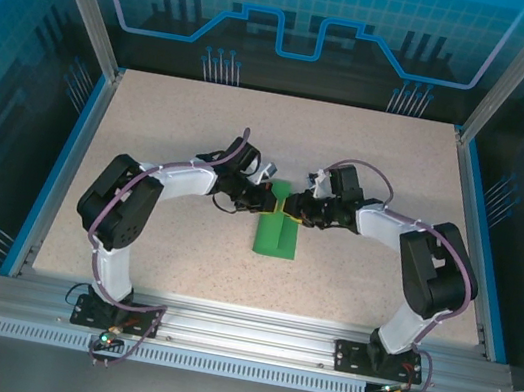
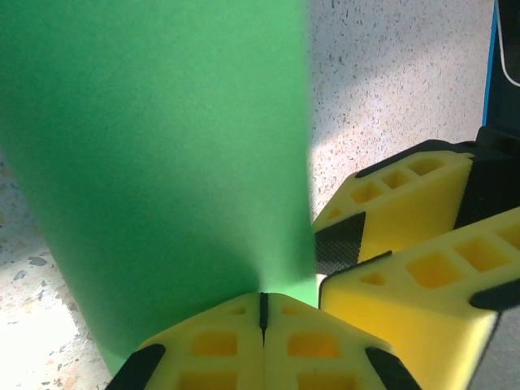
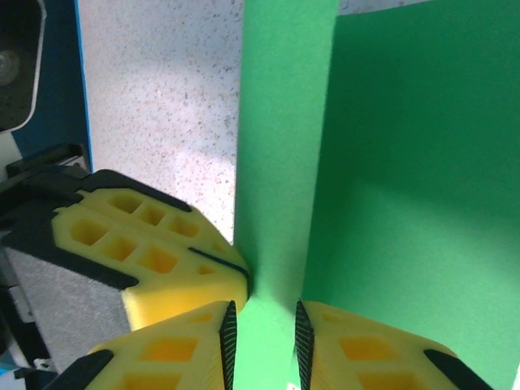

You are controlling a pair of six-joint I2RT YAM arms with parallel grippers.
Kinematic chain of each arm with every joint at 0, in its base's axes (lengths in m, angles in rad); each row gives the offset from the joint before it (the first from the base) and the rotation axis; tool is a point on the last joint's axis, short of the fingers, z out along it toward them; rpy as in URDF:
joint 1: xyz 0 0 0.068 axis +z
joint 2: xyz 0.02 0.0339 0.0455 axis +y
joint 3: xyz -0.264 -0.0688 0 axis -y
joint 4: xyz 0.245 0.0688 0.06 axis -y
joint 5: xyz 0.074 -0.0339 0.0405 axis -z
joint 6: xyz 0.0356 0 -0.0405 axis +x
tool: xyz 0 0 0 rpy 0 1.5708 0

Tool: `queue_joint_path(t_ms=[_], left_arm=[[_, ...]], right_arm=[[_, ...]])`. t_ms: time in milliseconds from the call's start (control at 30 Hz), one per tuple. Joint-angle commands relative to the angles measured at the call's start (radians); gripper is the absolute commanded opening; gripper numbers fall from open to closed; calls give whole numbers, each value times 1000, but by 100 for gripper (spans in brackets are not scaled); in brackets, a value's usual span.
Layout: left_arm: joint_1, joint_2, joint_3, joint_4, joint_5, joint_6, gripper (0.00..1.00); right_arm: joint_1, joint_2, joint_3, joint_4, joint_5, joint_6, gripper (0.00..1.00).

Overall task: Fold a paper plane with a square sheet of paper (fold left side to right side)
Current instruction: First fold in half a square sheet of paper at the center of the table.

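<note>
The square sheet of paper [image 1: 275, 236] is bright green and folded narrow, and it lies at the table's middle with a raised centre fold. Both grippers meet over its middle, a little toward the far end. My left gripper [image 1: 270, 201] is shut on the paper's edge. In the left wrist view its yellow jaws [image 2: 262, 313] press together where the green paper [image 2: 162, 162] comes out. My right gripper [image 1: 302, 207] faces it. In the right wrist view the right gripper [image 3: 264, 340] has its jaws a little apart, with a strip of the paper [image 3: 284, 162] showing between them. The paper's far tip sticks out past the fingers.
The speckled table [image 1: 170, 139] has a blue rim [image 1: 67, 162] on its left and right sides. An aluminium rail [image 1: 248, 331] runs along the near edge by the arm bases. In the left wrist view the right gripper's yellow fingers [image 2: 406, 203] sit close beside mine.
</note>
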Motion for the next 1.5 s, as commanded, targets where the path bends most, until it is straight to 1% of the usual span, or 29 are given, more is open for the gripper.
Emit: queue_joint_path(t_ms=[0, 100, 267, 367, 433, 500, 567, 633, 667, 700, 800, 833, 900, 1000, 1267, 1467], left_arm=[[-8, 10, 26, -25, -14, 20, 0], [-8, 14, 29, -24, -12, 18, 0], [-7, 16, 35, -27, -11, 20, 0], [-8, 17, 38, -29, -9, 19, 0], [-8, 17, 40, -32, -9, 20, 0], [-8, 14, 40, -33, -11, 21, 0], [-8, 7, 37, -36, -17, 24, 0], [-8, -9, 33, -42, -29, 30, 0], [-8, -18, 31, -51, -38, 33, 1], [-7, -28, 28, -65, -51, 40, 6], [-8, -70, 12, -102, -105, 53, 25], [-7, -88, 2, -113, -124, 55, 34], [-8, -113, -14, -133, -161, 56, 45], [-7, -120, -32, -143, -177, 49, 54], [-37, -1, 18, -147, -163, 24, 58], [-60, 73, 75, -176, -198, -11, 56]], right_arm=[[14, -33, 10, -46, 49, -24, 31], [13, -44, 7, -65, 75, -30, 36], [21, -9, 8, -10, 4, 2, 36], [27, 27, 10, 41, -45, 34, 34], [30, 48, 13, 63, -66, 51, 32], [31, 55, 14, 72, -75, 54, 25], [30, 51, 13, 58, -56, 44, 19], [30, 40, 26, 6, -23, 8, 14], [30, 37, 32, -19, -8, -12, 11], [30, 35, 41, -46, 6, -31, 9], [30, 40, 59, -109, 49, -74, 8], [28, 45, 66, -134, 67, -89, 8], [28, 54, 86, -183, 106, -117, 9], [28, 65, 104, -231, 155, -146, 9], [28, 87, 122, -272, 207, -163, 11], [29, 88, 113, -278, 222, -160, 11]])
